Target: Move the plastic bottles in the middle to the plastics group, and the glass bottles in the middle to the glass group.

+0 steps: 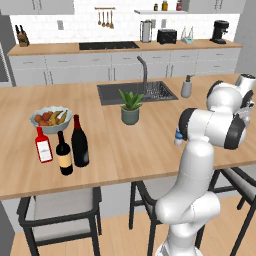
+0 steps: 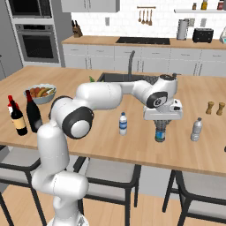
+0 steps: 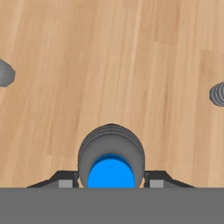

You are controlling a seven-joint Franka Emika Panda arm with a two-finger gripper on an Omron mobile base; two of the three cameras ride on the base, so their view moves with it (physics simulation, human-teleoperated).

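My gripper [image 2: 161, 127] is shut on a small clear plastic bottle [image 2: 160, 134] with a blue label, held by its upper part, its base at the counter. From above, its blue cap [image 3: 111, 173] sits between the fingertips [image 3: 65, 183]. A second blue-labelled water bottle [image 2: 123, 123] stands to the left, and shows beside the arm [image 1: 178, 137]. To the right of the held bottle stands the pale grey plastic bottle [image 2: 197, 129]. The tall near-black wine bottle [image 1: 79, 142] stands next to the red bottle [image 1: 43, 145] and the shorter tan-labelled bottle [image 1: 63, 154].
Two brown pepper mills [image 2: 215, 108] stand behind the grey bottle. A fruit bowl [image 1: 50, 118] sits behind the glass bottles. A potted plant [image 1: 130, 106], the sink [image 1: 136, 92] and a soap dispenser [image 1: 187, 88] lie farther back. Stools stand below the counter's front edge.
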